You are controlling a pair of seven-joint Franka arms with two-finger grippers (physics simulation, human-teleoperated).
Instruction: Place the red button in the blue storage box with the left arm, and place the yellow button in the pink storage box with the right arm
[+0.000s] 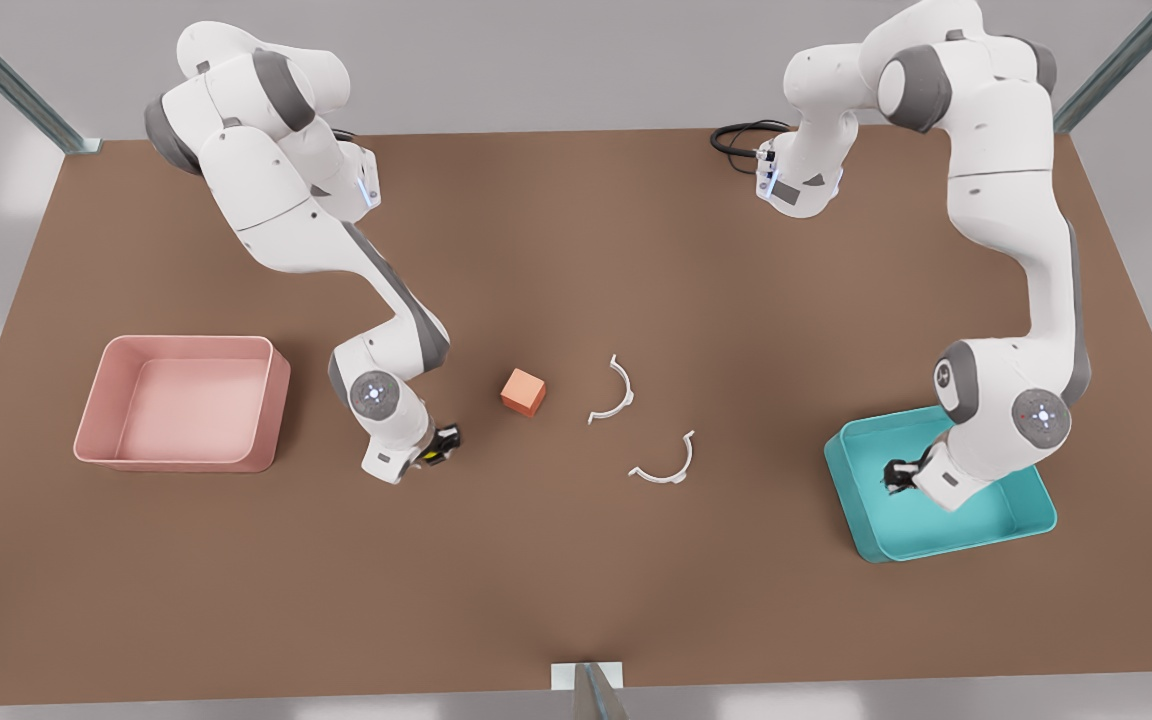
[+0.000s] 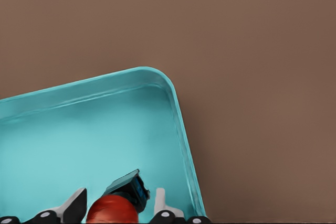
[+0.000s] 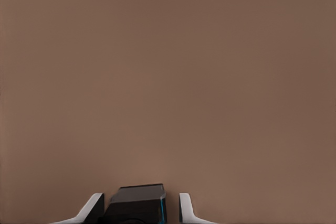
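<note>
Both arms wear glossy white rounded shells with dark grey joint bands. Round grey wrist caps carry small blue lights. A black cable [image 1: 741, 138] loops at one base. The finger pads [image 3: 93, 209] are black.

Red button [image 2: 112, 211] cut off, perhaps gripped

A matt brown desk [image 1: 576, 560], smooth and unpatterned, carries a glossy teal-blue plastic storage box [image 1: 871, 525] at the frame's lower right and a satin pale pink plastic storage box [image 1: 96, 420] at its left. Near the centre sit a matt orange cube [image 1: 523, 391] and 2 thin white plastic arcs [image 1: 614, 392]. Both arms wear smooth white shells with grey joints.
</note>
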